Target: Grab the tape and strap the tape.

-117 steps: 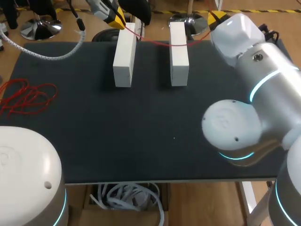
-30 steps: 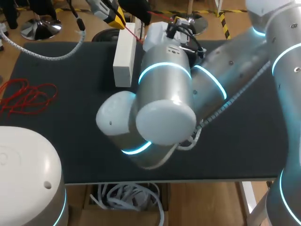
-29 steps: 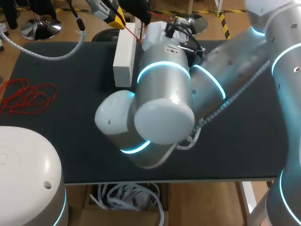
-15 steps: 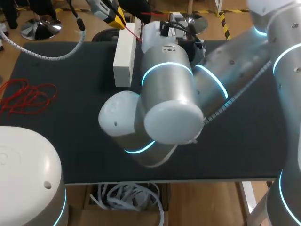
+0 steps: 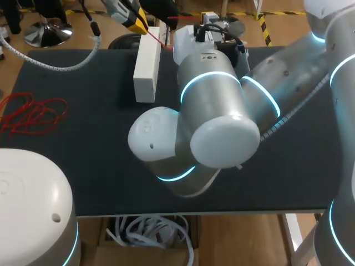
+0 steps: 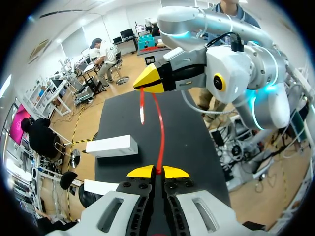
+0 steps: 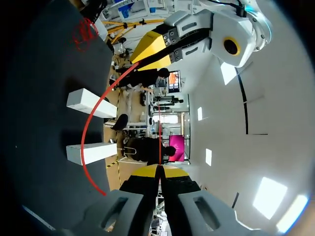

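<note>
A thin red strap (image 6: 161, 132) hangs slack between my two grippers, above the far edge of the black table (image 5: 66, 155). My left gripper (image 6: 157, 171) is shut on one end; straight ahead, my right gripper (image 6: 153, 82) pinches the strap, and a short loose end (image 6: 141, 105) hangs below it. In the right wrist view my right gripper (image 7: 158, 170) is shut on the strap, which arcs (image 7: 90, 129) over to my left gripper (image 7: 151, 45). From above, my left gripper (image 5: 136, 22) is at the far left and my right gripper (image 5: 207, 16) beside it.
Two white blocks (image 6: 112, 146) (image 6: 98, 186) lie on the table under the strap; from above only one block (image 5: 145, 67) shows, the other hidden by my right arm (image 5: 216, 111), which crosses the middle. A loose bundle of red strap (image 5: 30, 113) lies at the left edge.
My right arm's elbow has swung in over the middle of the table while its gripper moved sideways along the far edge. My left gripper has kept its place, shut on the strap.
</note>
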Controlling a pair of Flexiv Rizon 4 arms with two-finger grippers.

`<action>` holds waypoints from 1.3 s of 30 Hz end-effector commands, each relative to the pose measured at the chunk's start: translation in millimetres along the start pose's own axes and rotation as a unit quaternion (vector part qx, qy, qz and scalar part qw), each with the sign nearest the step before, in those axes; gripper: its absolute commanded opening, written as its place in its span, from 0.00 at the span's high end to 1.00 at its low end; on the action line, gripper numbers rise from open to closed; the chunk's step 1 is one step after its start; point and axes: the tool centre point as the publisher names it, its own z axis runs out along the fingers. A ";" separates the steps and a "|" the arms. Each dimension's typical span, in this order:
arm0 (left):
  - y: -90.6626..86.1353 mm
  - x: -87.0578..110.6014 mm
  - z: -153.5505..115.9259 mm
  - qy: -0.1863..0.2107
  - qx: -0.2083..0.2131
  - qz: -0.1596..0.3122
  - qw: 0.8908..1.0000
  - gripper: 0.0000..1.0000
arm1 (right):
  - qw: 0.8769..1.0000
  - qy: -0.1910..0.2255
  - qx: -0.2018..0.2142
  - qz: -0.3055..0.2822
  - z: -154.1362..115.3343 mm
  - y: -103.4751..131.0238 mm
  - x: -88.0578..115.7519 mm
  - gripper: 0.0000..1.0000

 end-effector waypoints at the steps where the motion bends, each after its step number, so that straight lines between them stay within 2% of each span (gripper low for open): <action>1: -0.4 0.1 -0.9 0.001 -0.002 -0.001 1.000 1.00 | 1.000 0.001 -0.009 -0.014 2.4 -1.3 -9.1 1.00; 14: -0.4 0.1 -0.9 0.001 -0.002 -0.001 1.000 1.00 | 1.000 0.007 -0.008 -0.030 -3.0 11.7 -8.4 1.00; 27: -0.4 0.1 -0.9 0.001 -0.002 -0.001 1.000 1.00 | 0.999 0.009 -0.024 -0.041 5.2 33.8 -0.5 1.00; 35: -0.4 0.1 -0.9 0.001 -0.002 -0.001 1.000 1.00 | 0.998 0.023 -0.029 -0.057 -2.0 37.6 6.0 1.00; 39: -0.4 0.1 -0.9 0.001 -0.002 -0.001 1.000 1.00 | 0.996 0.016 -0.029 -0.079 0.2 36.6 3.9 1.00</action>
